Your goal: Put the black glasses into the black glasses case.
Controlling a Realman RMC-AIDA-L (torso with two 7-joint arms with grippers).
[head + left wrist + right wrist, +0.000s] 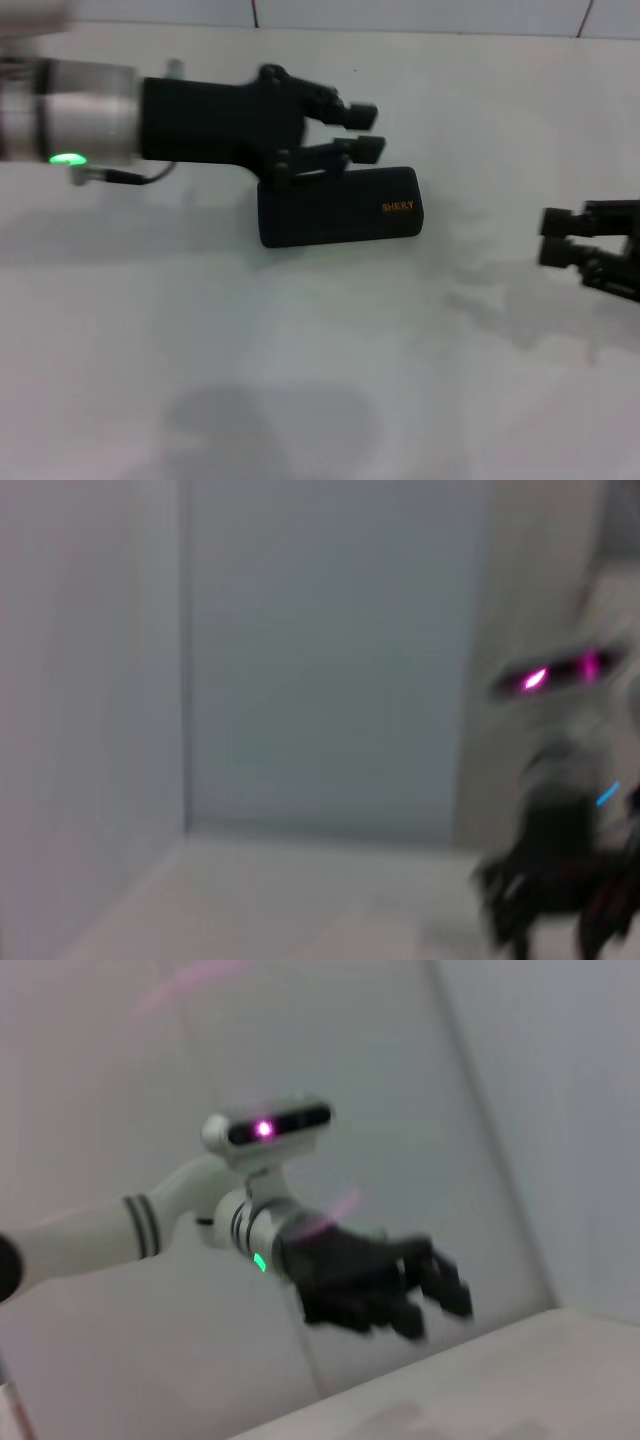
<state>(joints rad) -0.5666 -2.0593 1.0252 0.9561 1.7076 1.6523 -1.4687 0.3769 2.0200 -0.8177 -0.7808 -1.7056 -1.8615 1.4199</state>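
The black glasses case [335, 210] lies closed on the white table, its orange lettering facing me. The black glasses are hidden from every view. My left gripper [363, 131] hovers high over the case's far edge. Its fingers are open by a narrow gap with nothing between them. The right wrist view shows this left gripper [440, 1295] from the side, above the table. My right gripper [556, 237] rests at the right edge of the table, well away from the case, with its fingertips slightly apart and holding nothing.
The white table [300, 380] stretches wide in front of the case. A tiled wall [400, 12] bounds it at the back. The left wrist view shows the wall corner and the right arm [560, 850] as a blur.
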